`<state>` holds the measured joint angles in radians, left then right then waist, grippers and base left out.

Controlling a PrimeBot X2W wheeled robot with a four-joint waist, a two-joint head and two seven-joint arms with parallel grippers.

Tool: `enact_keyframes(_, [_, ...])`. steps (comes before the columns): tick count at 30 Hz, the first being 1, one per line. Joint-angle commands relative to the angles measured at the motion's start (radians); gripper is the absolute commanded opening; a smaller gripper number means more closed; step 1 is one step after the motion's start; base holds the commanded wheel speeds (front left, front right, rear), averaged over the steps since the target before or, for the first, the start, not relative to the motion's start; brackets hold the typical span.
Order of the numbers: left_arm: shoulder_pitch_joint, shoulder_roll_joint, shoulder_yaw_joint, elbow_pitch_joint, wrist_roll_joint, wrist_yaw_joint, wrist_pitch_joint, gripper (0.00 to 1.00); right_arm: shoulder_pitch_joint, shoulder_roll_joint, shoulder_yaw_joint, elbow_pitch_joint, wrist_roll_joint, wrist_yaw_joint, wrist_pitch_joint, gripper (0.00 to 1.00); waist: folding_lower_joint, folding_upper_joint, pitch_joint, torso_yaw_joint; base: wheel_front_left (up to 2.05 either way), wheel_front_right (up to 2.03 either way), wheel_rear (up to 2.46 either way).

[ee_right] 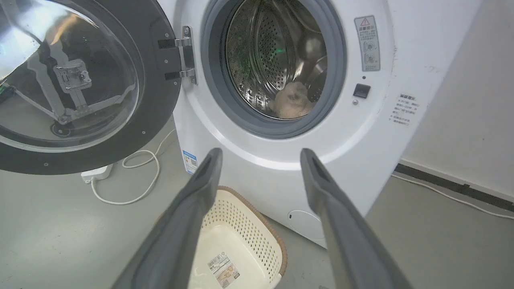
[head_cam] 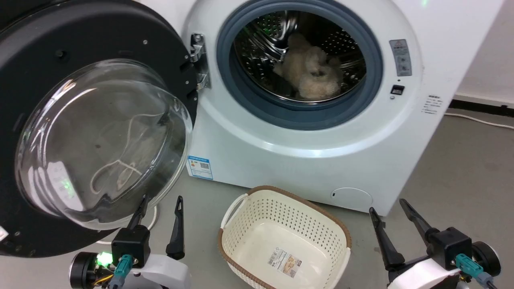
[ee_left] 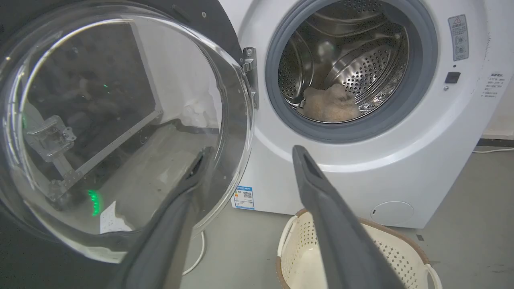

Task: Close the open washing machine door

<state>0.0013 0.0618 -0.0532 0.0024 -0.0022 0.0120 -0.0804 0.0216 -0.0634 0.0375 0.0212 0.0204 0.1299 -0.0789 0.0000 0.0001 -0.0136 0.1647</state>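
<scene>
The washing machine door stands swung wide open at the left, a round black disc with a bulging clear glass window, hung on a metal hinge. Beside it the steel drum opening holds a beige fluffy item. My left gripper is open just below the glass bowl's lower edge, its left finger close against the glass. Low at the right my right gripper is open and holds nothing, away from the door.
An empty cream perforated laundry basket sits on the grey floor in front of the white machine body, between my two grippers. A white power strip with cable lies under the door. A wall and cable run at the right.
</scene>
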Motion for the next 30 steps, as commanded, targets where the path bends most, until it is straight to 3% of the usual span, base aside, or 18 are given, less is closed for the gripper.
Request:
enact_keyframes(1, [0.014,0.006,-0.004,-0.007,-0.003,0.006,-0.010,1.00,-0.003,-0.007,0.007,0.003,0.010,0.000,-0.012,1.00,0.0000,-0.0001,0.002,0.009,0.00,0.00,0.00])
enact_keyframes(30, [0.050,0.016,-0.014,-0.003,-0.013,0.042,-0.073,1.00,-0.001,-0.026,0.061,0.034,0.024,0.000,-0.075,1.00,0.0000,-0.0001,-0.009,0.129,0.00,0.00,0.00])
